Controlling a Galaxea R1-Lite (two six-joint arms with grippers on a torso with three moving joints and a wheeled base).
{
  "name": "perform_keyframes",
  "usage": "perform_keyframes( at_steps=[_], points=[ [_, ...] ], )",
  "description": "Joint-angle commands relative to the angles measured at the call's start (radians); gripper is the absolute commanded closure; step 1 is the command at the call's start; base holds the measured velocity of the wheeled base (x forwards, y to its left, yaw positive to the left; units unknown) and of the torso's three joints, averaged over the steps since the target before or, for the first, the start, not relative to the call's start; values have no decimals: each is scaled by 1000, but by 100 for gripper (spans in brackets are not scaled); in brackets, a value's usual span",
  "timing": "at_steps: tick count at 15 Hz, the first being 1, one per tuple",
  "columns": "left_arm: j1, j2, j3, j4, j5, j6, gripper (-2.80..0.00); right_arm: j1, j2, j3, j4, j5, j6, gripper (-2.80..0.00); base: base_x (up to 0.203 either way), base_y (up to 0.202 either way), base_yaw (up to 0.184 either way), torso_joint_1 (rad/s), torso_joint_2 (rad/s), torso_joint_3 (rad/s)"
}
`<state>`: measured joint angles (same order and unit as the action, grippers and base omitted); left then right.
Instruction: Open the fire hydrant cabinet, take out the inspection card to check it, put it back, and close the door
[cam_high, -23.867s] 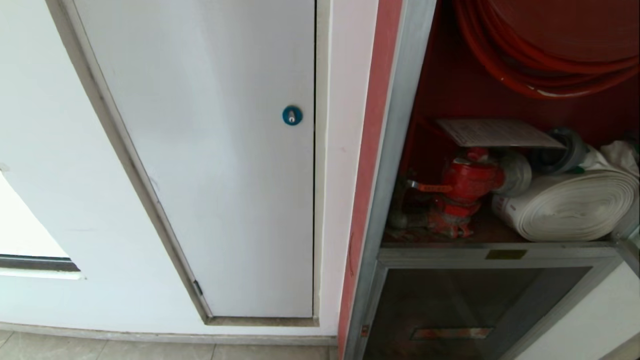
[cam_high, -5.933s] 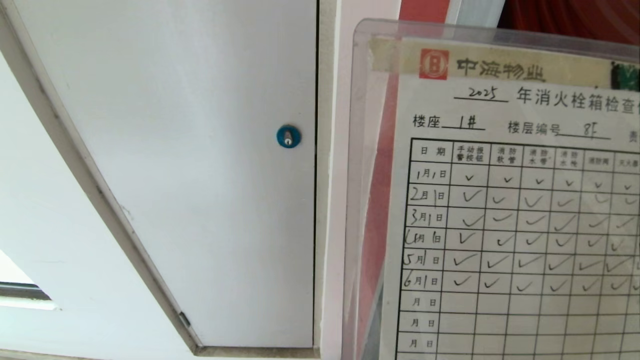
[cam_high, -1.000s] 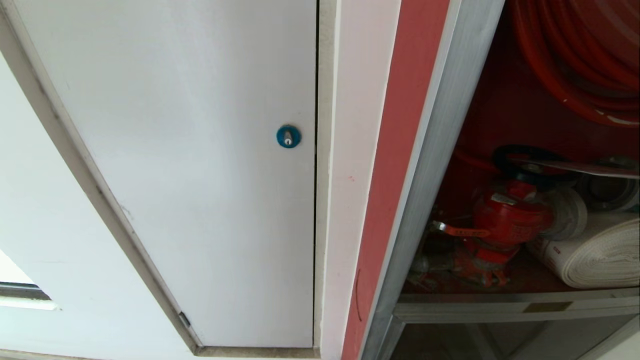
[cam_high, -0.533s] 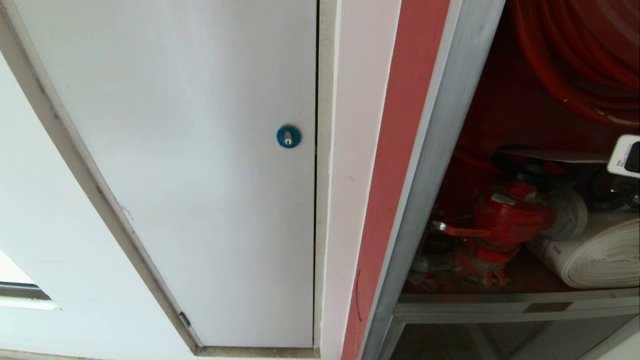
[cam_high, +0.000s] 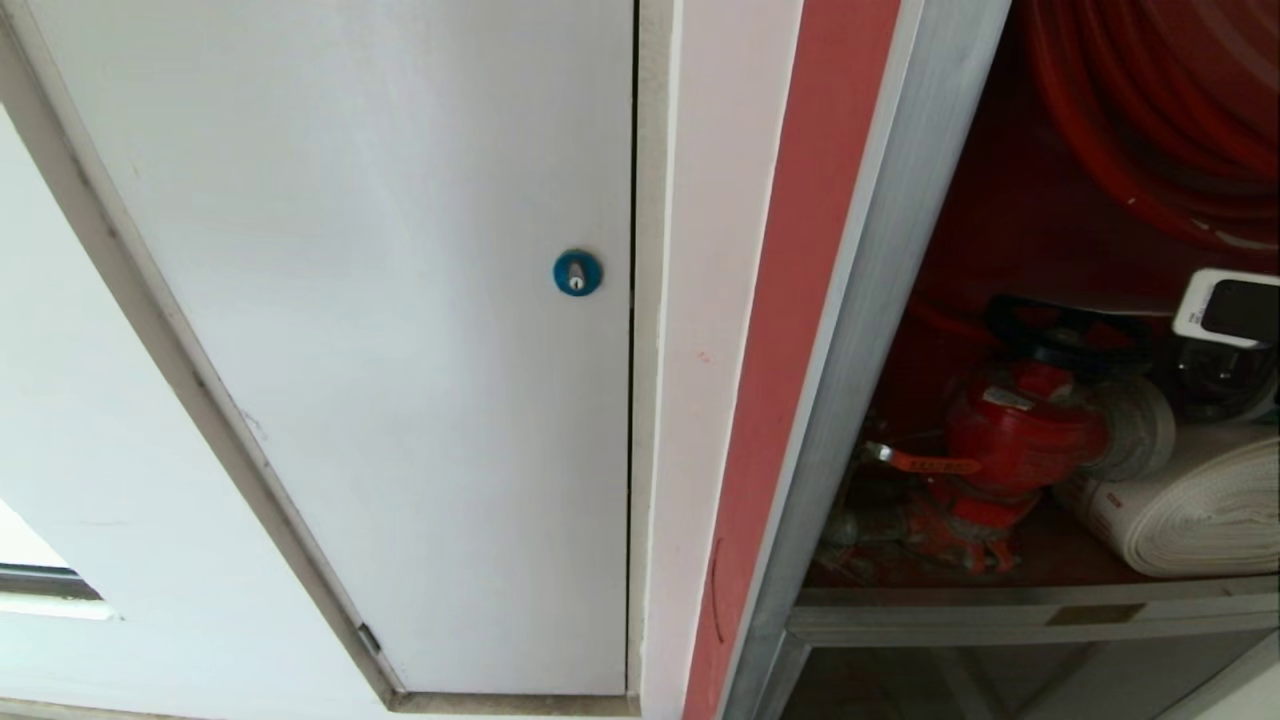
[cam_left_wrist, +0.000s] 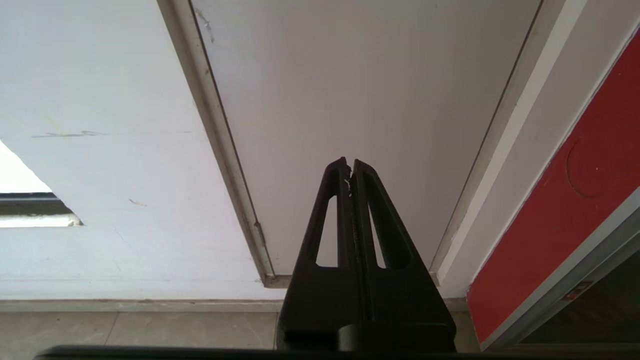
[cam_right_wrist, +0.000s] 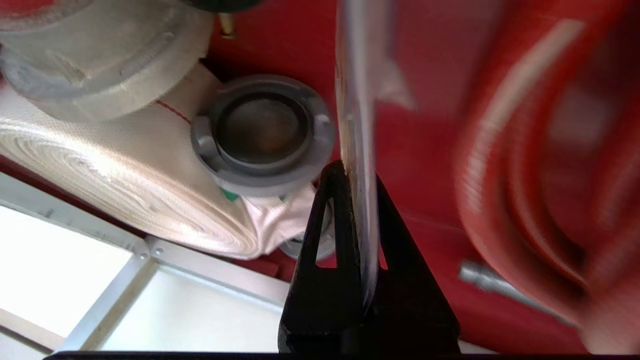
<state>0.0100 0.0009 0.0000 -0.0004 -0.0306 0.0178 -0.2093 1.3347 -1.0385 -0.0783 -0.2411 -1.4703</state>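
Observation:
The fire hydrant cabinet (cam_high: 862, 350) stands open at the right, with its red valve (cam_high: 1020, 430), white hose roll (cam_high: 1190, 520) and red hose reel (cam_high: 1150, 120) showing. A white-and-black part of my right arm (cam_high: 1228, 308) reaches in above the roll. In the right wrist view my right gripper (cam_right_wrist: 357, 172) is shut on the inspection card (cam_right_wrist: 354, 100), which is seen edge-on in a clear sleeve beside a grey coupling (cam_right_wrist: 262, 130). My left gripper (cam_left_wrist: 350, 165) is shut and empty, low before the white panel (cam_left_wrist: 360, 75). The white door is in view at the left.
A plain white panel (cam_high: 400, 300) with a blue round lock (cam_high: 577, 272) fills the left. The cabinet's silver lower rail (cam_high: 1000, 612) runs under the valve. A black handwheel (cam_high: 1070, 335) sits on top of the valve. Floor tiles (cam_left_wrist: 150, 330) lie below the panel.
My right arm has pushed further into the cabinet from the right edge. The card's thin edge above the valve still shows in the head view. The left arm has stayed still.

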Motion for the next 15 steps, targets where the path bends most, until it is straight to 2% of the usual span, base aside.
perform_keyframes(
  at_steps=[1,5,15],
  points=[
    [1,1,2,0,0,1,0,-9,33,-3,-7,8,-8,0,0,0,0,0,0,0],
    [1,1,0,0,0,1,0,-10,60,1,-89,42,-20,0,0,0,0,0,0,0],
    [1,1,0,-1,0,1,0,-9,40,24,-92,70,-33,0,0,0,0,0,0,0]
  ],
)
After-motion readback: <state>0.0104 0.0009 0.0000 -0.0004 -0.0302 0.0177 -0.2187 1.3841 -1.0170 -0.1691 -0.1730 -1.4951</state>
